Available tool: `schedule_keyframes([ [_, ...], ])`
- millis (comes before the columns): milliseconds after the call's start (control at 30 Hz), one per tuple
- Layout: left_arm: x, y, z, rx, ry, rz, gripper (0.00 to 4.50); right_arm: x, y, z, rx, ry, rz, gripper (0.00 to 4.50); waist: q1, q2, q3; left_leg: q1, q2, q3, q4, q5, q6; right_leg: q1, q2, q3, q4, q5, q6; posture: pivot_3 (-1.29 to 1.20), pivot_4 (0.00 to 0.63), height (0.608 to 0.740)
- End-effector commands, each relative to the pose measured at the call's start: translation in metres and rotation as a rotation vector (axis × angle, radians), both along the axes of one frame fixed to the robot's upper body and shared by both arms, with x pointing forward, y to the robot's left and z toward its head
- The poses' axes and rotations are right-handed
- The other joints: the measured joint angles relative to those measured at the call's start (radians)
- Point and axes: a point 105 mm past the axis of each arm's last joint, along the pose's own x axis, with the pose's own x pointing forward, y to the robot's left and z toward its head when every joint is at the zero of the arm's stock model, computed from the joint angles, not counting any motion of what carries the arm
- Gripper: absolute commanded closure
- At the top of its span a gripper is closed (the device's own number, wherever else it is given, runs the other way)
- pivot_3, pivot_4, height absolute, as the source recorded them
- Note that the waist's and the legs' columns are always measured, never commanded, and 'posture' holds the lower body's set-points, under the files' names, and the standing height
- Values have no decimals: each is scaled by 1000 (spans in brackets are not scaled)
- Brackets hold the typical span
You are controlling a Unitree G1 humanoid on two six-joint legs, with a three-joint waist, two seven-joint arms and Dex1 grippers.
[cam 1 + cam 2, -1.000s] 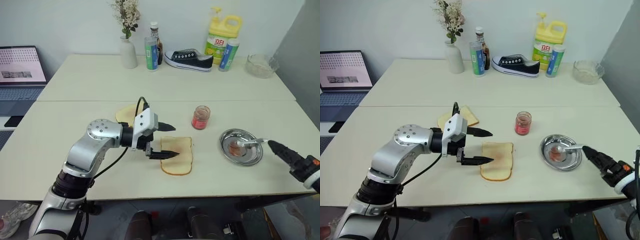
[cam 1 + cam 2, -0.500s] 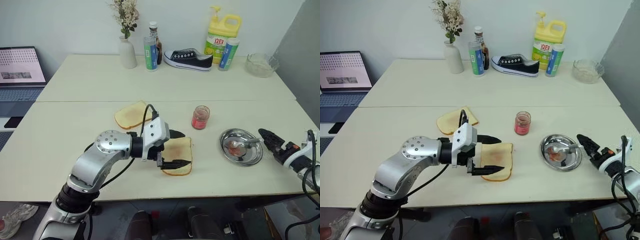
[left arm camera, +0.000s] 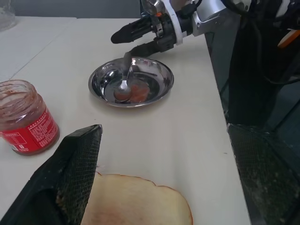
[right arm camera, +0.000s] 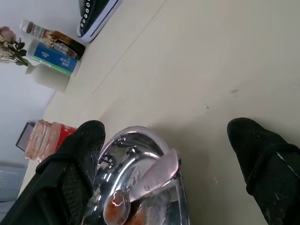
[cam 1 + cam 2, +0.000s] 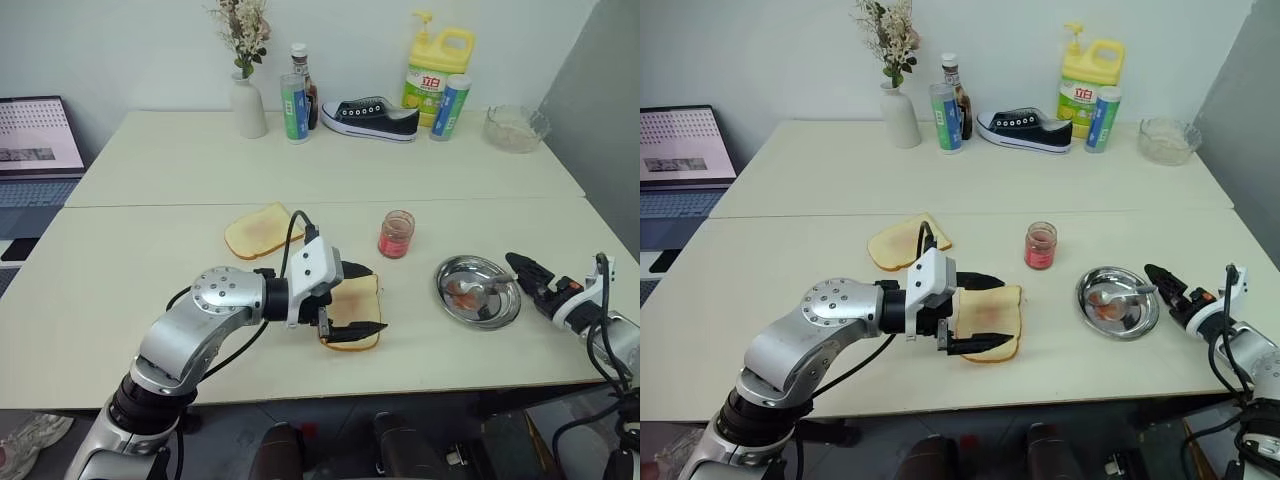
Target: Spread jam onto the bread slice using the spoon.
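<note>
The bread slice (image 5: 357,298), with a faint pinkish-red smear, lies near the table's front. My left gripper (image 5: 362,300) is open over it, one finger on either side (image 3: 75,168). The jam jar (image 5: 397,233) stands just behind the slice, lid off. To the right, the spoon (image 5: 478,290) rests in the round steel dish (image 5: 450,275), its bowl in red jam, its handle over the right rim. My right gripper (image 5: 512,285) is open at that rim. The handle end (image 4: 166,164) sits between its fingers (image 4: 70,164), not clamped.
A plainer toast slice (image 5: 262,230) lies behind my left arm. Along the far table stand a vase (image 5: 248,105), bottles (image 5: 293,105), a shoe (image 5: 375,117), a yellow jug (image 5: 432,72) and a glass bowl (image 5: 515,128). A laptop (image 5: 35,135) is at far left.
My right gripper has reached forward and down from the table's edge to the dish rim, around the spoon handle. The left gripper has shifted from the slice's left edge to over it.
</note>
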Motion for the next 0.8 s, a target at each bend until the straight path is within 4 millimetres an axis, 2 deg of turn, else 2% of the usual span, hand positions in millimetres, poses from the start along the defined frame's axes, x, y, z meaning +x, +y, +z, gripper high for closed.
schedule_keyframes([
  [33, -1, 1, 10, -4, -45, -11, 48, 3, 2, -4, -11, 3, 3, 0, -1, 0, 0, 0, 0, 0, 0, 0, 0, 0, 0, 0, 0, 0, 0, 0, 150, 740],
  [133, -2, 1, 11, -5, -44, -13, 48, 3, 3, -4, -9, -1, 5, 0, -1, 0, 0, 0, 0, 0, 0, 0, 0, 0, 0, 0, 0, 0, 0, 0, 150, 740],
  [233, -1, 0, 11, -5, -44, -11, 0, 2, 0, -4, -5, -2, -6, 552, -1, 0, 0, 0, 0, 0, 0, 0, 0, 0, 0, 0, 0, 0, 0, 0, 150, 740],
  [600, -4, -5, 11, -11, -50, -5, 0, -3, -2, -4, 2, -8, -5, 4423, 1, 0, 0, 0, 0, -1, 0, 0, 0, 2, 0, 0, -1, 0, 0, 0, 150, 740],
  [800, 0, -2, 9, -14, -48, 1, 0, -4, -3, 0, 3, -19, -1, 4484, 1, 0, 0, 4, 0, -1, -1, 0, 0, 6, 0, 0, -3, 0, 0, 0, 150, 740],
])
